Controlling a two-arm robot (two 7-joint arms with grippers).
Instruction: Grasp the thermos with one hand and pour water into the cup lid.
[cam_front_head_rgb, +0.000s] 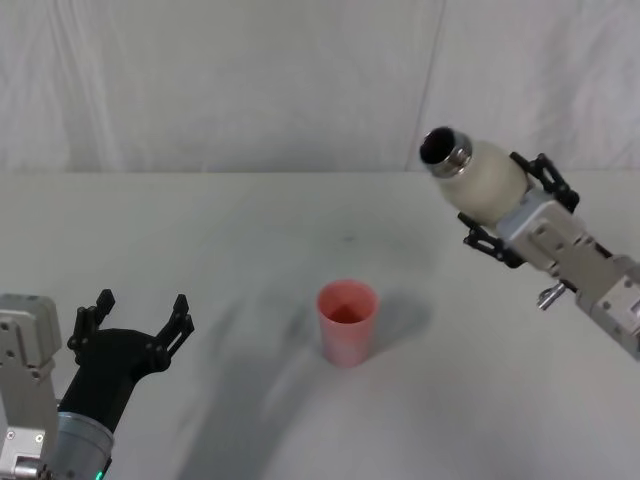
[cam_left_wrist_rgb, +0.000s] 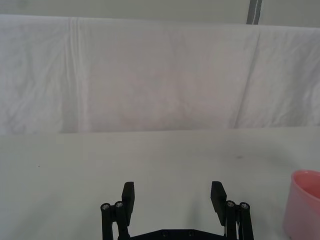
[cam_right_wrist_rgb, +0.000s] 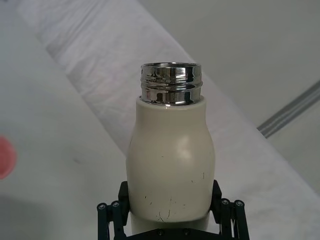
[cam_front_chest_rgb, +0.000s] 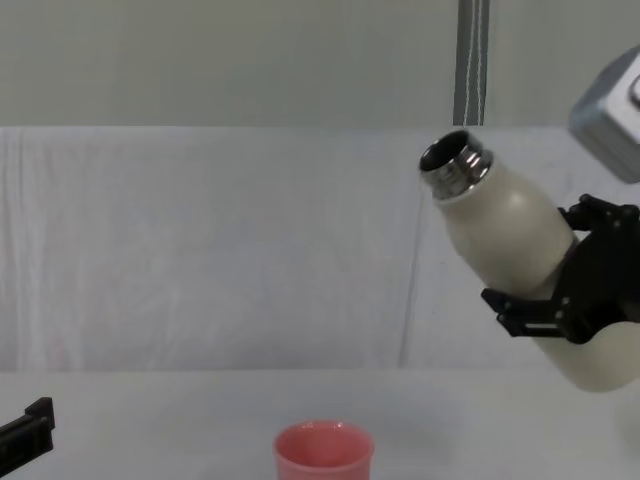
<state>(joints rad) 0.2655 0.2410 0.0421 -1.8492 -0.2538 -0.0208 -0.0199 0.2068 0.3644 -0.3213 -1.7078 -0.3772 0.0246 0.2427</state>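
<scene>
Can't make out any text, brand marks or numbers anywhere, not on the thermos (cam_right_wrist_rgb: 171, 165) or the cup lid.

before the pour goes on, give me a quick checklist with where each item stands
1. Right gripper clamped on the bottle: ok.
2. Bottle uncapped, steel neck bare: ok.
3. Bottle mouth over the pink cup: not ok, it is lifted and tilted toward the cup but off to the robot's right of it.
4. Cup upright on the table: ok.
5. Left gripper open and away from the cup: ok.
6. Water in the bottle: cannot tell.
</scene>
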